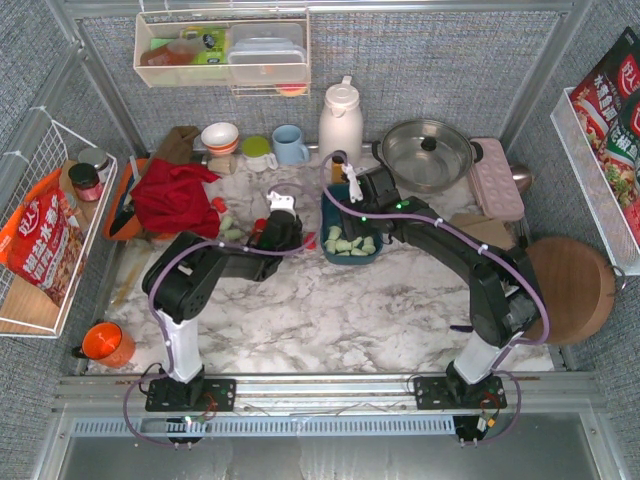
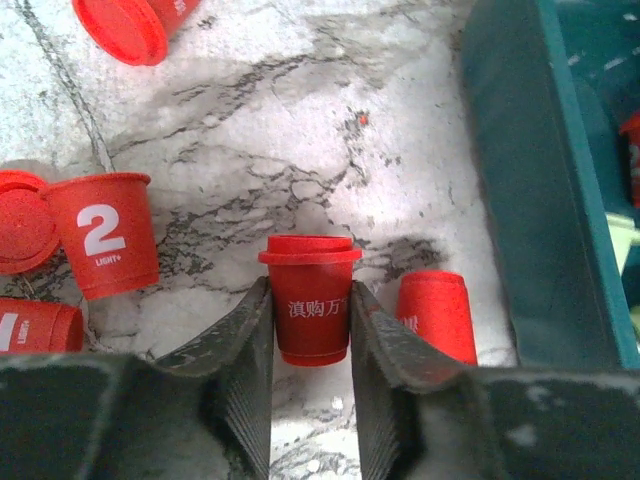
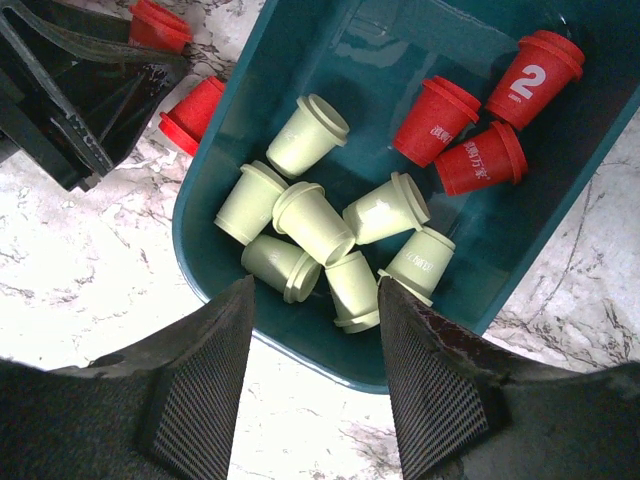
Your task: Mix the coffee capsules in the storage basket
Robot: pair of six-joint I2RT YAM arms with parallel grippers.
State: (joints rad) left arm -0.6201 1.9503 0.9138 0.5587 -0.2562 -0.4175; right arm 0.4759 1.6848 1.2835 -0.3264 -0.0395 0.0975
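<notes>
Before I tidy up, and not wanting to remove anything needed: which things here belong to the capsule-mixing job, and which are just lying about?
For the job: red capsules, green capsules, storage basket.
Lying about: blue mug, white jug, lidded pot, red cloth, orange cup.

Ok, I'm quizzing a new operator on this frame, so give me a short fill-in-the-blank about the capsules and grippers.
The left gripper presses both sides of a ___ capsule lying on its side on the table.
The storage basket holds seven pale green capsules and ___ red ones.
The right gripper hangs over the basket with jaws ___.
Missing words: red; three; open.
</notes>
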